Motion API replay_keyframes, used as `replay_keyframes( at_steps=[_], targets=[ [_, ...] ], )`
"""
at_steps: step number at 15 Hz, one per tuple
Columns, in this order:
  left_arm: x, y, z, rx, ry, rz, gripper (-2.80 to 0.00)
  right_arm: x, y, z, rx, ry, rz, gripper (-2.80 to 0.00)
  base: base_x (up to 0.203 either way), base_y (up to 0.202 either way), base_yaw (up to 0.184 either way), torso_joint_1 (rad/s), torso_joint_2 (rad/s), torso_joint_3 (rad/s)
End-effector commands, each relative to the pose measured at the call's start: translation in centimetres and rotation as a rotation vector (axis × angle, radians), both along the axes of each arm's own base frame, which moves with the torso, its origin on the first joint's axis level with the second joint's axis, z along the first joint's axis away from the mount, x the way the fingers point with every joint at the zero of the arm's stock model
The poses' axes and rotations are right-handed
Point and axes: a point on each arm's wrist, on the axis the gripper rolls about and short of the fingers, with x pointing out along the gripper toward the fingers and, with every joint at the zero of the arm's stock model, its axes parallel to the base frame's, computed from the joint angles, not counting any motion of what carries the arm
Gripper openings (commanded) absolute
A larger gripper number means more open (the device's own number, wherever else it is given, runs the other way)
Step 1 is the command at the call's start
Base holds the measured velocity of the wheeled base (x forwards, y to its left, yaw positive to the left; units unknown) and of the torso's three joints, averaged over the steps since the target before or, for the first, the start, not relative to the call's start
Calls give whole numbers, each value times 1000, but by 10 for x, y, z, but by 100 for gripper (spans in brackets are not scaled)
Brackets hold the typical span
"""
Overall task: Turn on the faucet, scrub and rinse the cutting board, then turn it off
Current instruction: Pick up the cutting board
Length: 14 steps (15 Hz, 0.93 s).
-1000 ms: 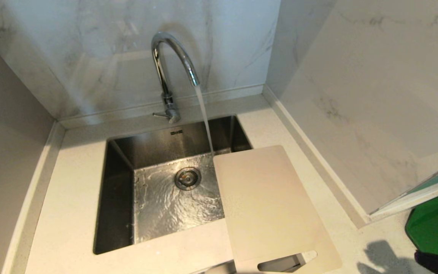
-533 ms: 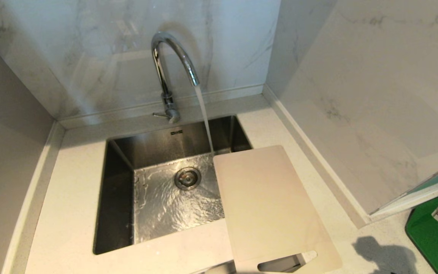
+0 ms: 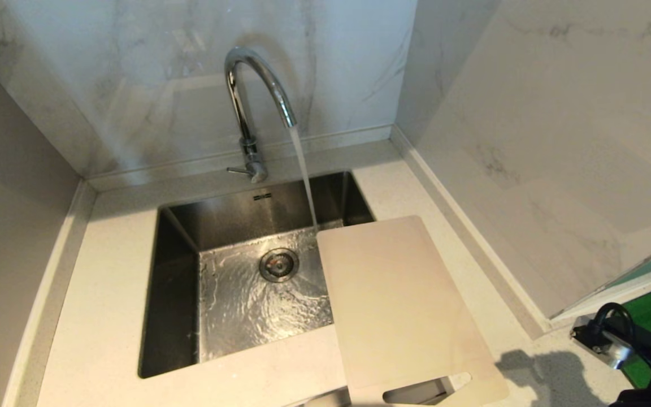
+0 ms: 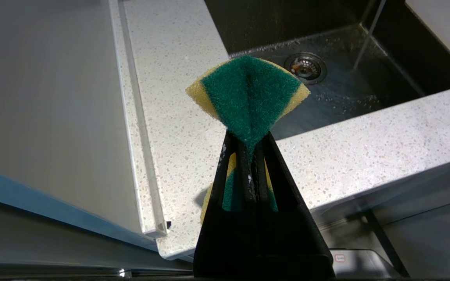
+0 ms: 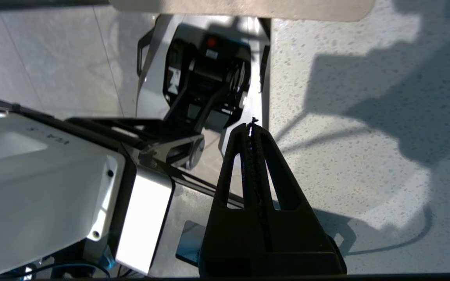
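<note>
From my seat at the controls I see the faucet [image 3: 255, 107] standing behind the sink [image 3: 178, 294], its arched spout over the basin and its thin side lever sticking out toward the robot's left at the base. A stream of water [image 3: 304, 175] falls from the spout into the basin, landing just beside the far corner of the cutting board [image 3: 399, 305], and the wet steel floor ripples around the drain [image 3: 278, 264]. The cutting board lies flat, partly over the right side of the sink and partly on the pale speckled desk [image 3: 105, 294], with its slot handle at the near end hanging past the desk's front edge. My left gripper [image 4: 248, 136] is held up high at the desk's near left corner, its jaws clenched on a green and yellow sponge [image 4: 248, 93] that fans out past the tips; from that wrist camera I also see the drain and the thin stream. My right gripper [image 5: 251, 128] has its jaws pressed together on nothing, over the desk's front edge just to the right of the board's near end. In the head view part of the right arm [image 3: 613, 339] shows at the lower right corner, over a dark green mat [image 3: 650, 308], throwing a shadow on the desk.
</note>
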Motion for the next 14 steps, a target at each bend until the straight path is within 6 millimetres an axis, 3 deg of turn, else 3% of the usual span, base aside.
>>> replay_keyframes(
  at_steps=[1, 11, 14],
  targets=[
    [0, 0, 0, -1, -1, 1, -280, 9, 8, -8, -10, 69, 48, -280, 0, 0, 0, 0, 0, 0],
    [0, 0, 0, -1, -1, 1, -280, 23, 13, -19, -12, 161, 53, -280, 0, 0, 0, 0, 0, 0],
    [0, 0, 0, -1, -1, 1, -280, 30, 16, -16, 7, 177, -14, -280, 0, 0, 0, 0, 0, 0]
  ],
)
